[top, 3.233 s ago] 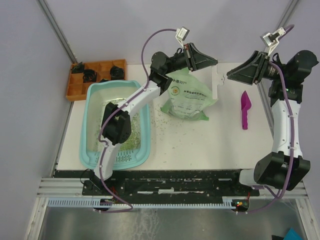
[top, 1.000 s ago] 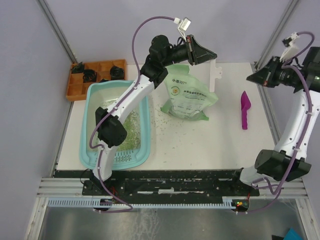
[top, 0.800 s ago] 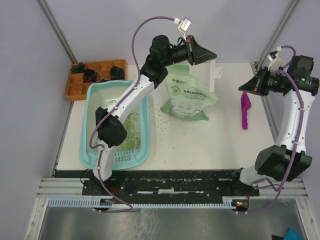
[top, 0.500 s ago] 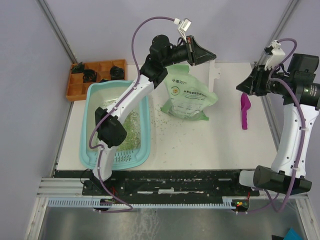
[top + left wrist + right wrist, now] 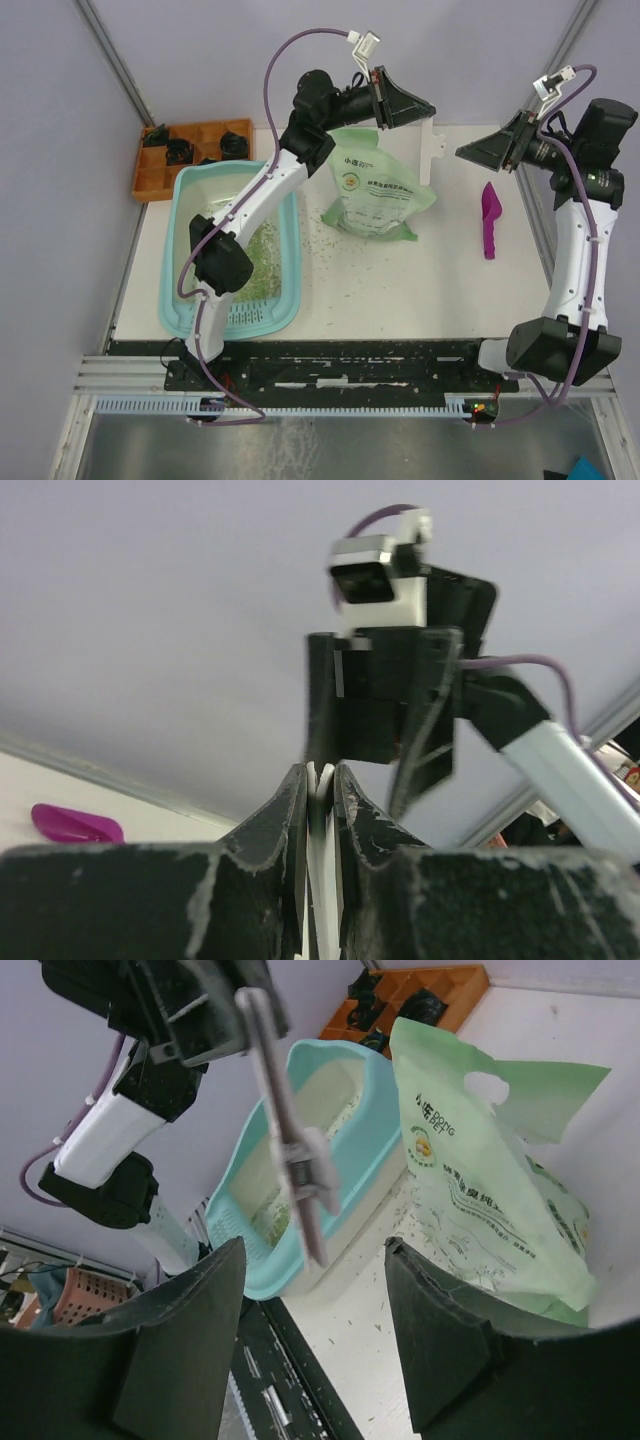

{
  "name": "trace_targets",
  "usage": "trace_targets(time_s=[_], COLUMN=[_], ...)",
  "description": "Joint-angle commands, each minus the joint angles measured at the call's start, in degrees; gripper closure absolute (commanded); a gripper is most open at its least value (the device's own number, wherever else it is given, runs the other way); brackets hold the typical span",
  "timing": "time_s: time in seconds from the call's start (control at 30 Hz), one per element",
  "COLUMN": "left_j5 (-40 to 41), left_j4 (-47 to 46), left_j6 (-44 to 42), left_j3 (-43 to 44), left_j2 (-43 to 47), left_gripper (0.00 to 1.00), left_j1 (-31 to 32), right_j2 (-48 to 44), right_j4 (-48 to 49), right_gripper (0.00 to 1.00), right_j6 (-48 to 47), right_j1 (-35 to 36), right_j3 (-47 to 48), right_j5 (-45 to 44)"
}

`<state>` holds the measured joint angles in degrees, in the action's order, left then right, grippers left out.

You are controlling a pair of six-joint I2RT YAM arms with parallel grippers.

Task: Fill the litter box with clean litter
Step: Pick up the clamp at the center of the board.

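Teal tub part-filled; both your arms are raised over the far side of the counter (image 5: 420,280).
The large light teal rectangular plastic litter box (image 5: 192,250) sits at the counter's left side, with pale green granular litter (image 5: 265,262) along its right half and more scattered just outside. Your left arm arches over the light green and white printed bag (image 5: 378,195), left fingers (image 5: 410,105) clenched on a thin white plastic strip (image 5: 432,155). Your right arm stands tall, right fingers (image 5: 190,1360) spread and empty, pointing left near the magenta plastic scoop (image 5: 489,215).
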<state>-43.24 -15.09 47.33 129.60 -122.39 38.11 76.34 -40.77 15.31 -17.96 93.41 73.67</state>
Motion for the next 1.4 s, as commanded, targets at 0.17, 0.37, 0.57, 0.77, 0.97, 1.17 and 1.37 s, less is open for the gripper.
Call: trace_targets(time_s=[0.17, 0.37, 0.57, 0.77, 0.97, 1.17, 1.37], left_j5=[-3.58, -2.57, -2.63, -2.2, -2.01, -1.78, -1.58], left_j4=[-7.51, -3.24, -3.36, -3.54, -3.63, -3.54, -3.54], left_j6=[6.05, 3.02, 3.96, 4.13, 4.22, 4.04, 4.0], left_j3=[1.46, 1.56, 4.32, 4.73, 4.61, 4.34, 4.34], left_j2=[2.53, 2.47, 0.66, 0.47, 0.4, 0.15, -0.18], left_gripper=[0.97, 0.97, 0.97, 0.97, 0.97, 0.97, 0.97], left_j1=[0.37, 1.06, 1.94, 2.15, 2.14, 2.14, 2.12], right_j2=[2.73, 2.31, 0.78, 0.6, -0.23, -1.59, -2.16], right_j4=[32.83, 30.27, 28.65, 24.89, 22.98, 22.05, 21.51], right_gripper=[0.34, 0.34, 0.33, 0.34, 0.35, 0.4, 0.47], right_j6=[23.7, 21.67, 19.86, 16.7, 15.28, 15.04, 14.89], right_j1=[-0.73, 0.82, 2.56, 3.19, 3.53, 3.65, 3.75], right_j3=[-0.27, 1.14, -2.93, -3.23, -3.93, -4.77, -5.6], right_j5=[4.9, 5.36, 5.01, 5.1, 5.45, 5.87, 5.91])
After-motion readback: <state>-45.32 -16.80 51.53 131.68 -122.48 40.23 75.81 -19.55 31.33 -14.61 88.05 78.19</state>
